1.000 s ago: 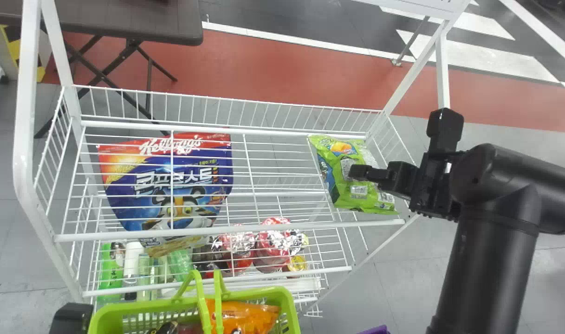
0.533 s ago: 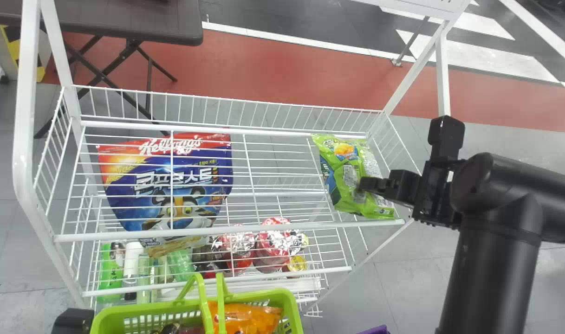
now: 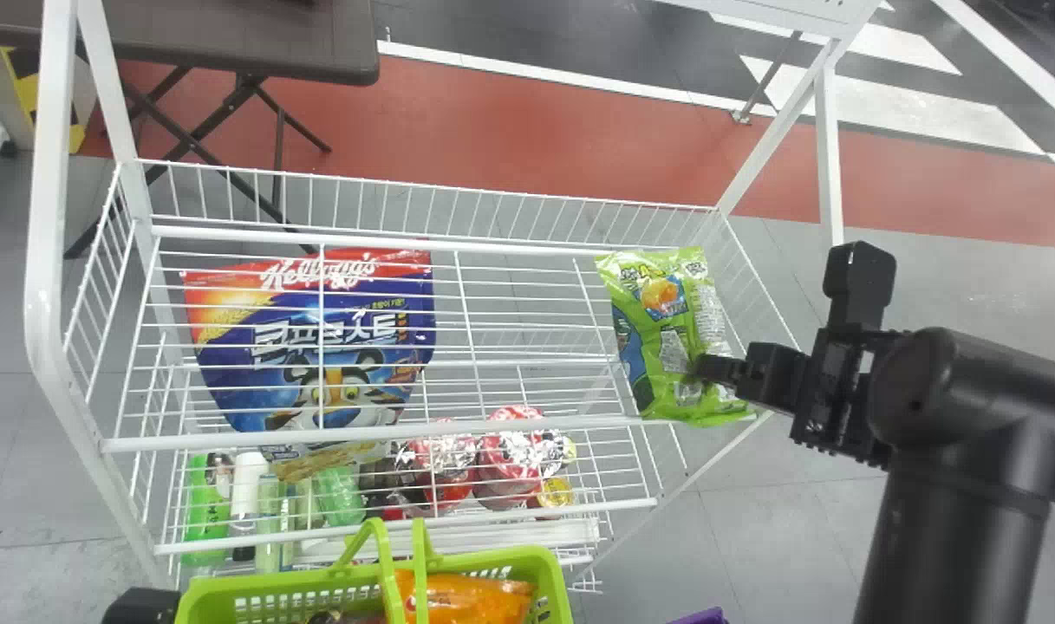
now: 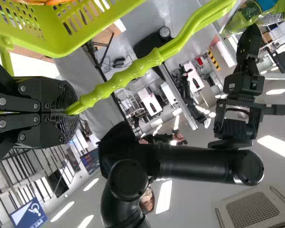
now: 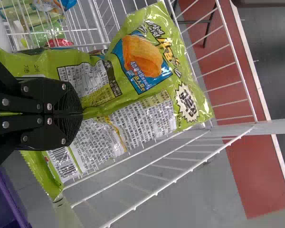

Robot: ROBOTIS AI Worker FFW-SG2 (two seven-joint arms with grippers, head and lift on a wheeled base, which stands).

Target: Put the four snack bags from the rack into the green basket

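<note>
Right claw (image 5: pixel 78 115): together, clamped on a fold of the green snack bag, coming in from the right; pinching gathered film likely gives the flat fingers more grip than the puffed middle would.
Green snack bag (image 3: pixel 666 334): at the rack's right end, printed face spread open, its near end reaching over the front rail; held by its nearer part, presumably so it can be drawn out frontward.
Wire rack (image 3: pixel 423 432): between the green bag at right and a large blue-and-red bag (image 3: pixel 319 342) at left, the latter behind crossing wires; whether it counts among the four, I cannot tell.
Green basket (image 3: pixel 551 579): near side, left of the green bag, just before the rack, probably to keep the carry short.
Orange bag (image 3: pixel 471 600): inside the basket.
Left claw (image 4: pixel 72 113): together around the basket handle (image 4: pixel 142 65), seemingly to steady the basket for the drop.
</note>
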